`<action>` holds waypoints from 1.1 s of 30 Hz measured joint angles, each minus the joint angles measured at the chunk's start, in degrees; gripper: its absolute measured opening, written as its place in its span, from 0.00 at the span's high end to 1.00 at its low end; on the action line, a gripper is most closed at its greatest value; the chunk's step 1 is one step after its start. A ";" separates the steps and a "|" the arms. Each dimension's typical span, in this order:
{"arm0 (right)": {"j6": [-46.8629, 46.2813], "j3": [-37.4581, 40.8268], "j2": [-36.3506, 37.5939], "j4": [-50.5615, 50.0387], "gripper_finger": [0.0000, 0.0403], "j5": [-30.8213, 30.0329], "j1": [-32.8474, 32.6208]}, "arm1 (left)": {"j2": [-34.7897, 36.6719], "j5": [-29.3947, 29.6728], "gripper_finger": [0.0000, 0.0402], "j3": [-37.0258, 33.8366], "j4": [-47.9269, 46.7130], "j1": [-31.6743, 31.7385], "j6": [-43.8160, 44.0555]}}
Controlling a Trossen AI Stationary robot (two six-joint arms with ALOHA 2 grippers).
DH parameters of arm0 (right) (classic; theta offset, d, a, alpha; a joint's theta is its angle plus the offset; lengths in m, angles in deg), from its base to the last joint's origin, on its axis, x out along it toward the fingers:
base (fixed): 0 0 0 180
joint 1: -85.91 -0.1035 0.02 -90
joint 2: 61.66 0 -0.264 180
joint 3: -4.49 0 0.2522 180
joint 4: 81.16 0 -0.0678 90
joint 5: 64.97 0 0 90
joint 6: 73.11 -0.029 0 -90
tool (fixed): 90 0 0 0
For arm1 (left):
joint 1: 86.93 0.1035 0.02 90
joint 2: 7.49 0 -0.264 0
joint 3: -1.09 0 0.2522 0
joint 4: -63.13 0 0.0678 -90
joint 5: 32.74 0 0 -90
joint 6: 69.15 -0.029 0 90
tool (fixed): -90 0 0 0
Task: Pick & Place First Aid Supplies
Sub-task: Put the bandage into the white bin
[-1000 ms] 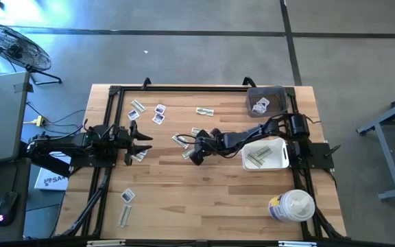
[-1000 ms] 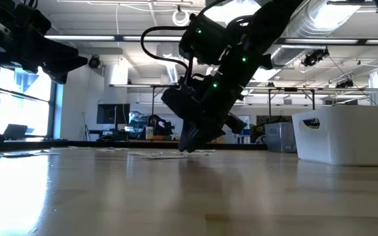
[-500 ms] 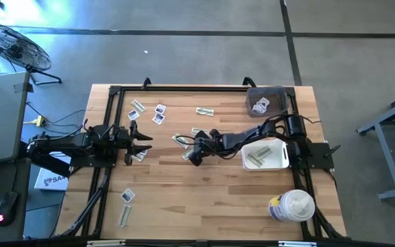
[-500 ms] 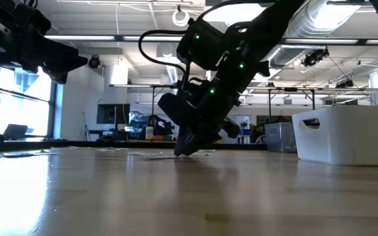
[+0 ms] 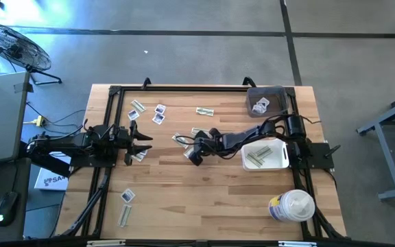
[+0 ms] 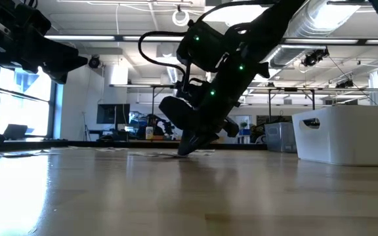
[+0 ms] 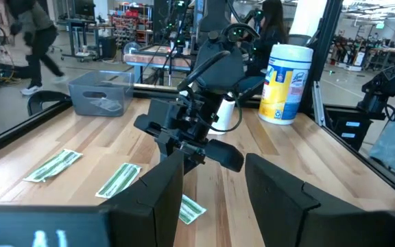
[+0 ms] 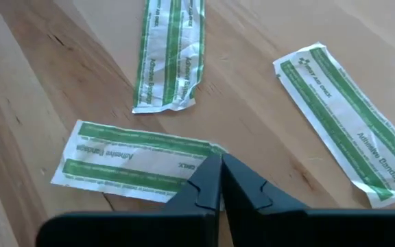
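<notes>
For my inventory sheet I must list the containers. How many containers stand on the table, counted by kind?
Grey bin: 1
White tray: 1
White round tub: 1
Total: 3

Probably a robotics lab: exposed ceiling ducts (image 6: 320, 19), workbenches (image 6: 287, 92), concrete floor (image 5: 184, 55).
</notes>
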 joint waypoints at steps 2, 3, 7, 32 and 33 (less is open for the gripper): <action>-0.89 0.11 1.10 -1.30 0.98 0.07 0.02 | 0.00 0.00 0.61 0.00 0.00 0.00 -0.01; -1.17 0.15 1.97 -2.69 0.98 0.15 0.04 | 0.00 0.00 0.61 -0.02 0.00 0.02 -0.01; -1.39 0.36 8.50 -10.78 0.99 -0.18 -0.12 | 0.00 0.00 0.61 -0.01 0.00 0.02 -0.01; -33.62 1.69 46.54 -76.11 1.00 -5.18 -11.63 | 0.00 0.00 0.61 -0.01 -0.02 0.00 0.00; -34.79 2.98 46.49 -76.22 1.00 -5.16 -12.08 | 0.00 0.00 0.61 0.00 -0.02 0.01 0.00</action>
